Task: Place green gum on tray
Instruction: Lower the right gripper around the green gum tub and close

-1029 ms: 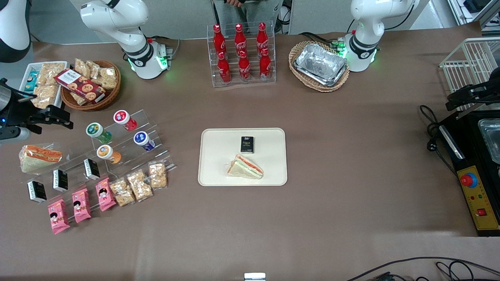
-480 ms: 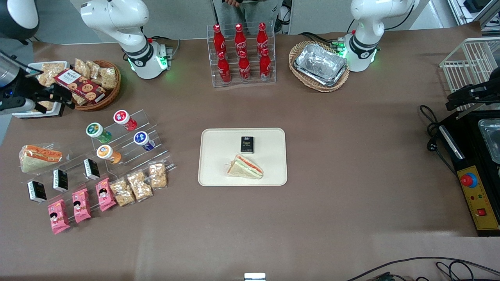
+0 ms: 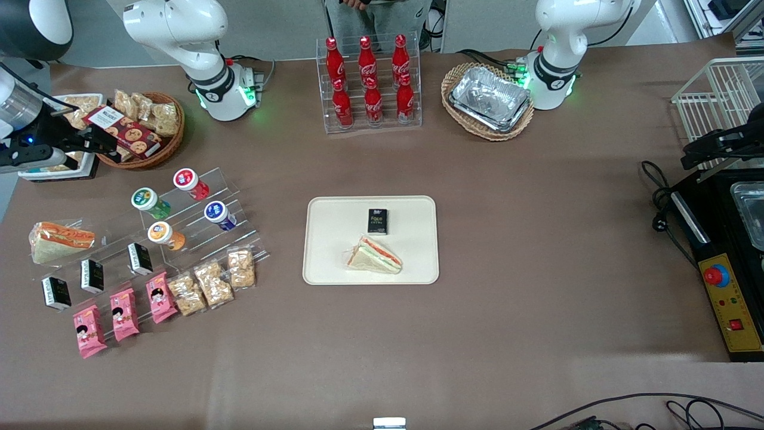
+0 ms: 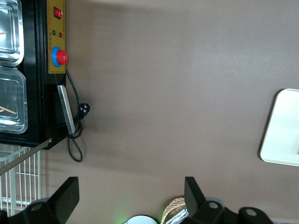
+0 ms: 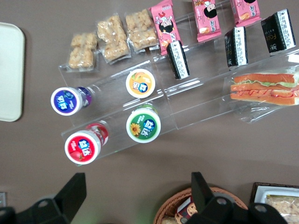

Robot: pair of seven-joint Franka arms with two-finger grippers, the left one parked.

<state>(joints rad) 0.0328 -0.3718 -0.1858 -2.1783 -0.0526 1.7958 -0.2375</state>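
the pincer (image 3: 89,140) sits at the front view's edge toward the working arm's end of the counter (image 3: 537,239), its arm cut off there; in the right wrist view only the two fingers' tips show, the bases cropped. the green gum (image 5: 144,124) shows mostly its lid, the body hidden beneath it. the tray (image 5: 9,70) is cut by the wrist picture's edge. the wicker basket (image 5: 187,205) at 6 o'clock of the gum is cropped too.

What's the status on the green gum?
Gripper open, high up by the near side of the snack basket. Green gum untouched on acrylic rack. Tray has room. Path clear.
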